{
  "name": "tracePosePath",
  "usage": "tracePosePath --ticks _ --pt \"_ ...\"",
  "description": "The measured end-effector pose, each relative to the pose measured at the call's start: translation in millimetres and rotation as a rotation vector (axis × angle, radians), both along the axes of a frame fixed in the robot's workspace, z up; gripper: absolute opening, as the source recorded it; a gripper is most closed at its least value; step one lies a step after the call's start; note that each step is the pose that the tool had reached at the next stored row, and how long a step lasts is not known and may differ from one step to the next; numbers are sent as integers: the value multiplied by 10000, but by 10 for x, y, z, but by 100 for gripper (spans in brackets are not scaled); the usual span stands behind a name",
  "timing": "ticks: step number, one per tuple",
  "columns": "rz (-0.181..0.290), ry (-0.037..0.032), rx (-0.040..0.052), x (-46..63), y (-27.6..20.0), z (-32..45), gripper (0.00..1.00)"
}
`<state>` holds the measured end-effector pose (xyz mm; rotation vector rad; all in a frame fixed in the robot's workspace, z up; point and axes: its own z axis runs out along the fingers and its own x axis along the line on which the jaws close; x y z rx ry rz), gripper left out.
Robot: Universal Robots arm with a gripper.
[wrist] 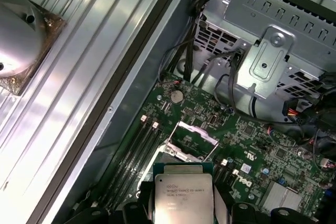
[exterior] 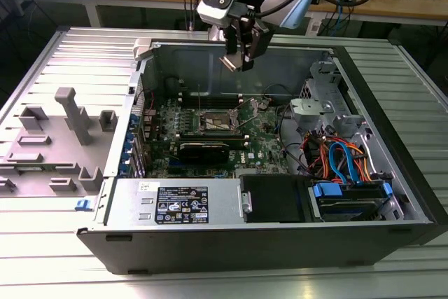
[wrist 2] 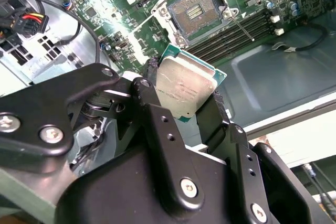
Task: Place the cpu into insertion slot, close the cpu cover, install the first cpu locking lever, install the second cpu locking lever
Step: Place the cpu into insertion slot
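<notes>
Black metal claw (wrist 2: 185,92) pinches the small, flat, silver-topped square cpu (wrist: 182,198) by its edges well above the dark-centred, silver-edged square insertion slot (wrist 2: 194,11) on the green motherboard (wrist: 262,150), so the placement likely calls for squaring corners, keeping it level and descending gently.

cpu (wrist 2: 185,92) in claw (wrist 2: 185,85), above insertion slot (wrist 2: 194,11)

The arm hangs wrist-down, its pincer (wrist 2: 185,86) clamped on the cpu (wrist: 182,195).
</notes>
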<state>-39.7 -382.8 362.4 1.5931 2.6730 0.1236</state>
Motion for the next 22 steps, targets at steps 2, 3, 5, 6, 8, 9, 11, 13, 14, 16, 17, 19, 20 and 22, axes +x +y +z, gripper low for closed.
tracePosePath --ticks 2,3,5,6,8,9,11,13,14,16,17,19,20,22 --pt "-230 -1 0 0 0 -2 54" --pt "-362 0 0 0 0 -2 54" --pt "-813 0 -2 0 0 -5 54" --pt "-849 1 -2 0 0 -6 54" --pt "-907 0 -2 0 0 -18 54" --pt "-1138 0 -2 0 0 -34 54" --pt "-1643 0 -2 0 -1 -61 54" --pt "-2003 0 -2 0 0 -76 54" --pt "-2137 0 -2 0 -1 -79 54" --pt "-2339 4 -3 0 -1 -82 54" --pt "-2345 4 -4 0 -1 -82 54" --pt "-2353 3 -2 0 -1 -84 54" --pt "-2361 3 -2 0 -1 -85 54" --pt "-2360 3 -2 0 -1 -85 54"
